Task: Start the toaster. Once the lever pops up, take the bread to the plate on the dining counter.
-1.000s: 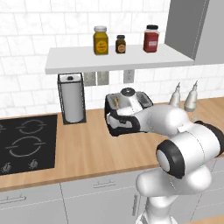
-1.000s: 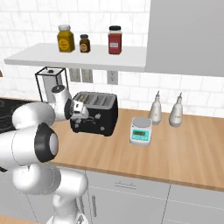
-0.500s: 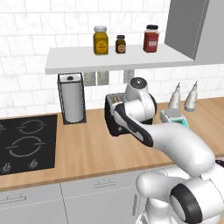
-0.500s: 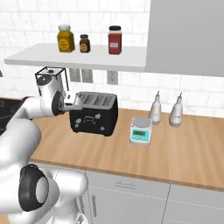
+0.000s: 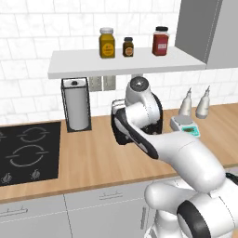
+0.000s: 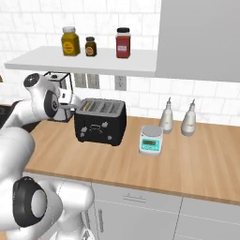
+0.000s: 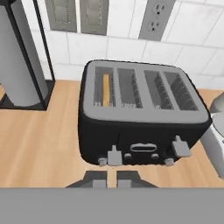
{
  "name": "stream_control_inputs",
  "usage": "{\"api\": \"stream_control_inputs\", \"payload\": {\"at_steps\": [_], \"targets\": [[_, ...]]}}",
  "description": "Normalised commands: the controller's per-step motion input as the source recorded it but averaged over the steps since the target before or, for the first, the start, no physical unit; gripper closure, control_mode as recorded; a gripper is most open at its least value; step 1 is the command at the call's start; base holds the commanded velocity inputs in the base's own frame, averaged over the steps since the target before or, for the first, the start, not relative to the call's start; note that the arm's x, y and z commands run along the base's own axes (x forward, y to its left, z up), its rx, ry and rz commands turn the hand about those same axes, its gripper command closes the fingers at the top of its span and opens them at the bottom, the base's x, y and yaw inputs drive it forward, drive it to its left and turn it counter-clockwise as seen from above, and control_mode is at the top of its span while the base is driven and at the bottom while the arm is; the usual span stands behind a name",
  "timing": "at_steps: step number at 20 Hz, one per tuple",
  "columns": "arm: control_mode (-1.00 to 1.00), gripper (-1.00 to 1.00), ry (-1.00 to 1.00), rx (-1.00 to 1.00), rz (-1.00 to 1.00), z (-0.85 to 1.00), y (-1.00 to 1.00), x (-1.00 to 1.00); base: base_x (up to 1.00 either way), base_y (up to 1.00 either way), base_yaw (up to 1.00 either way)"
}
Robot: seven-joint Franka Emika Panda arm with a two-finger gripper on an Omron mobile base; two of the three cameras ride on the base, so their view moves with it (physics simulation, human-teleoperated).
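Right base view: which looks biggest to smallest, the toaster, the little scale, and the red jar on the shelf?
1. Toaster, clearly largest.
2. Scale.
3. Red jar, only slightly smaller than the scale; it stands farther back, so that order is unsure.

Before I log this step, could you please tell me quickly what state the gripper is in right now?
Gripper: fingers closed, holding nothing, poised just in front of the toaster.
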Motion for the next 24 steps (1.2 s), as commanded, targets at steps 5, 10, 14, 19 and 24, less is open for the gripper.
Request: {"api": "stream_control_inputs", "payload": {"at_steps": [5, 10, 14, 19, 24], "targets": [[-1.00, -1.00, -0.02, -0.02, -0.03, -0.01, 0.15, 0.33, 0.00, 0.00, 0.00], [-1.00, -1.00, -0.03, -0.01, 0.00, -0.06, -0.05, 0.18, 0.00, 0.00, 0.00], [-1.00, -1.00, -0.10, -0.01, 0.00, -0.03, -0.35, 0.00, 0.00, 0.00, 0.00], [-1.00, -1.00, -0.15, -0.01, 0.00, -0.24, -0.10, 0.03, 0.00, 0.00, 0.00], [-1.00, -1.00, -0.12, 0.01, 0.00, -0.15, 0.00, 0.08, 0.00, 0.00, 0.00]]}}
